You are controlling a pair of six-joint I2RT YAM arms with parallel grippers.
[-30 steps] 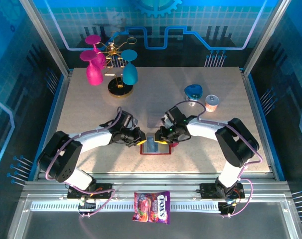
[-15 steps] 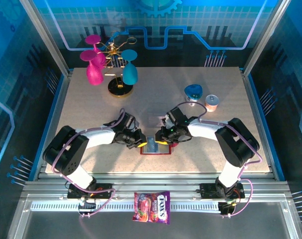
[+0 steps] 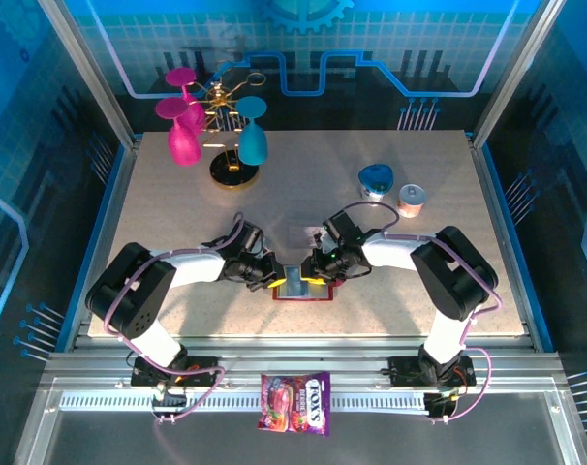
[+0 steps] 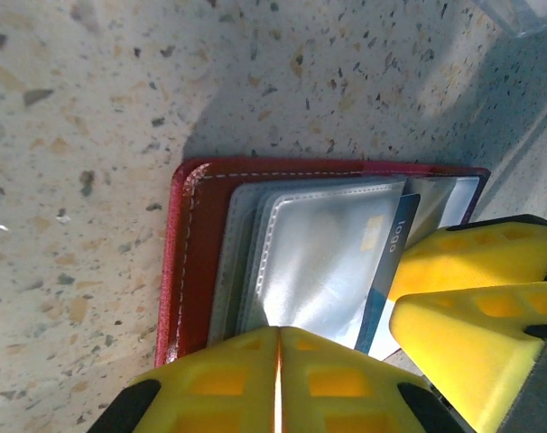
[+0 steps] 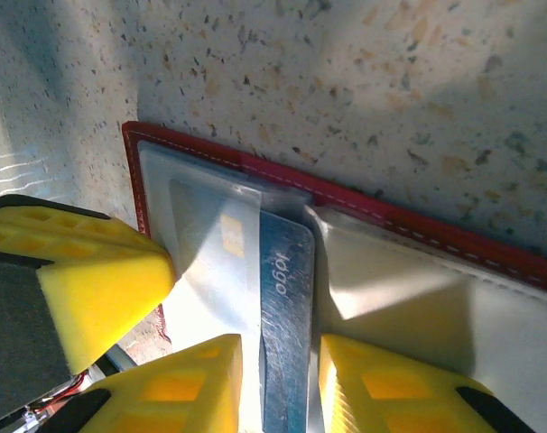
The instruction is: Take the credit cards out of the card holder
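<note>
Here, the red card holder (image 4: 188, 262) lies open on the tabletop (image 3: 303, 194). The closed left pincer (image 4: 278, 336) presses its edge. The right pincer (image 5: 282, 347) straddles the blue card (image 5: 287, 271) in its pocket; I cannot tell if it grips. Draw that card straight outward, holder pinned flat.

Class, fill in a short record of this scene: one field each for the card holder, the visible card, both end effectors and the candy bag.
card holder: red, open flat on the table, clear sleeves showing
blue card: partly exposed between sleeves, not yet out
left end effector: shut, tips at the sleeves' edge
right end effector: jaws apart, straddling the blue card
candy bag: on the rail at the near side
</note>
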